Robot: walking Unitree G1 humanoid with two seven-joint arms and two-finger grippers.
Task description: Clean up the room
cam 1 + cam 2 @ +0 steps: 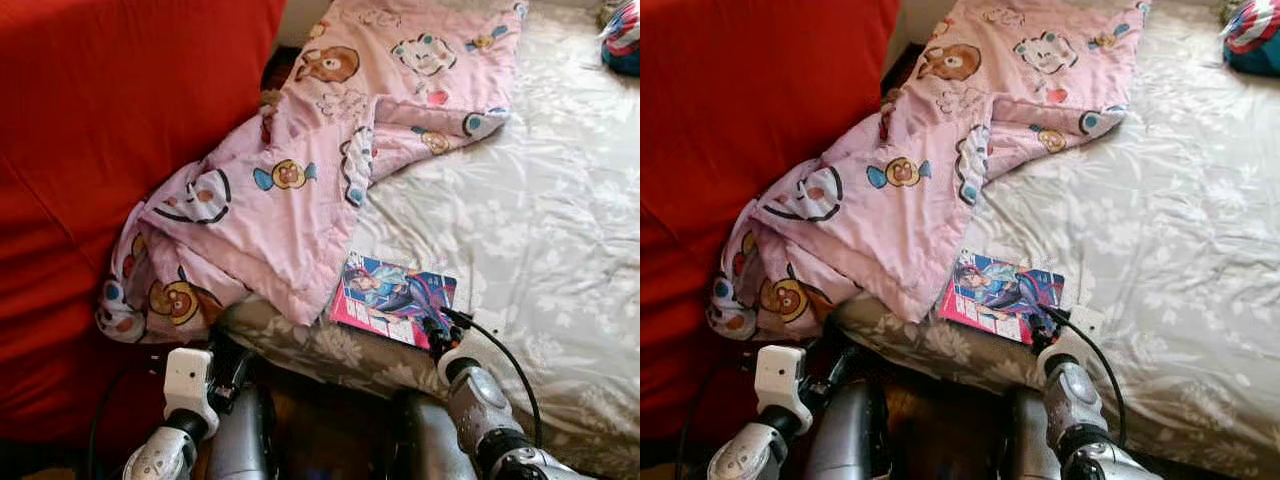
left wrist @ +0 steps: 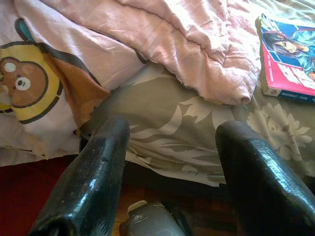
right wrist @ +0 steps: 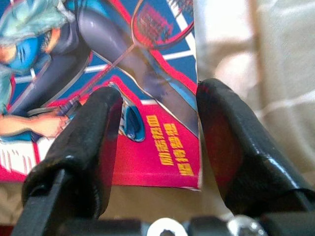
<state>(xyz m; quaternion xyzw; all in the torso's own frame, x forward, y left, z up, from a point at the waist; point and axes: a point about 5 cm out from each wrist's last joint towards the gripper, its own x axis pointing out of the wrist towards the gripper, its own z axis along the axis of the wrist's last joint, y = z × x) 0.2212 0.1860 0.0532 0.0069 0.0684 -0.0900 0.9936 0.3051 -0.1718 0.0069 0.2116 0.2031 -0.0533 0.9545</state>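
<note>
right gripper [image 3: 157, 142] astride book [image 1: 392, 297] corner

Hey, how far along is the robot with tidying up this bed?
Nothing looks finished yet. In hand: the right hand is open at the corner of the comic book on the bed, fingers either side of its edge, not yet gripping. The left hand hangs open by the bed's edge. Left: the rumpled pink blanket and the toy at the far corner.
</note>
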